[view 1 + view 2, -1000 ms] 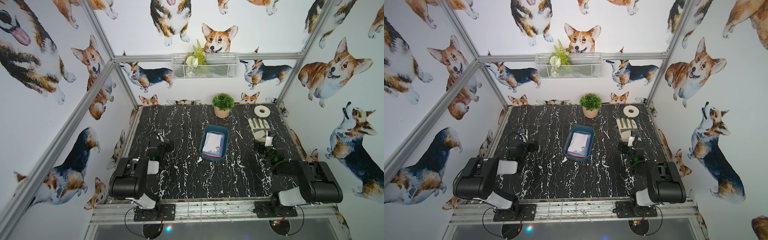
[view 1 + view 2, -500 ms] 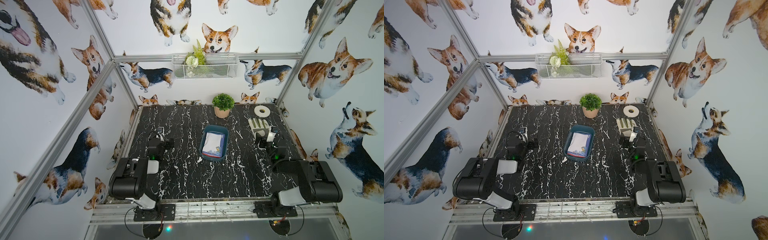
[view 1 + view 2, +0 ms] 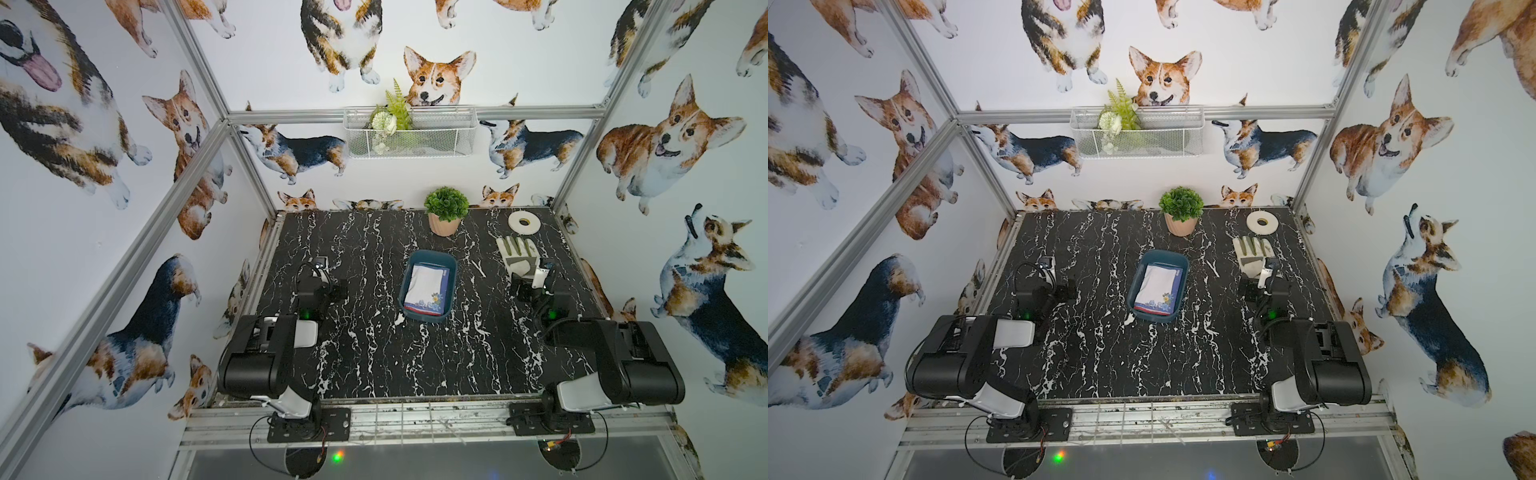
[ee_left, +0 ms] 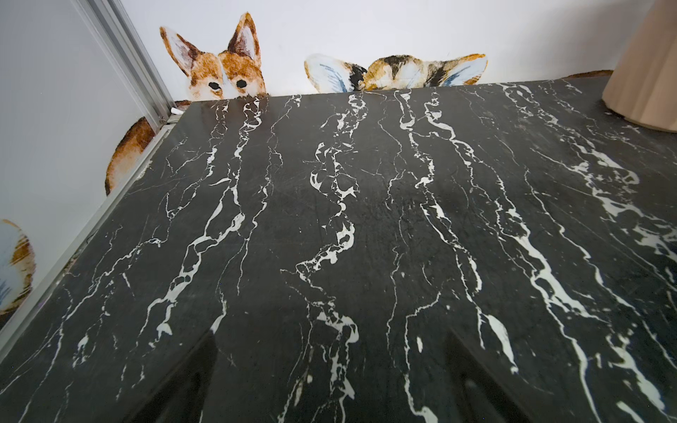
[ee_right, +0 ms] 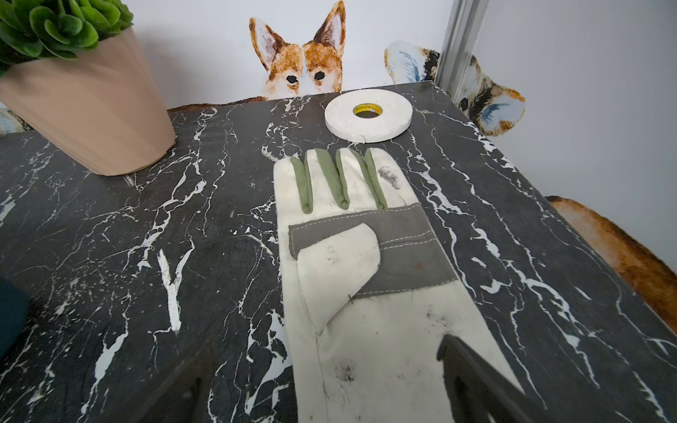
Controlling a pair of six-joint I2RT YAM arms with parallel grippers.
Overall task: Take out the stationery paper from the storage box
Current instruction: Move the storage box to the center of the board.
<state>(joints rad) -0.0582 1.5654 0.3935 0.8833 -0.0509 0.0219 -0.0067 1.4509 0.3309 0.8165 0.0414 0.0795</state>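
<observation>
paper (image 3: 428, 286): white sheet with floral border on top, lying flat inside box; what lies under it is not readable.
box (image 3: 432, 259): mid-table (image 3: 374, 353), between the two arms, well apart from both.
left fingers (image 4: 187, 384): spread wide, empty, low over bare table on their own side.
right fingers (image 5: 472, 381): spread wide, empty, straddling the cuff of the glove (image 5: 351, 256); contact cannot be told.
change: over the last second the right arm only nudged about by the glove; left arm, box and paper sit where they were.
meaning: no reach toward box begun; all paper still in.
next (judged): one arm swings inward over box and comes down on a sheet edge; thin flat paper will be hard to pinch.
risk: right fingers may snag the glove when leaving.
</observation>
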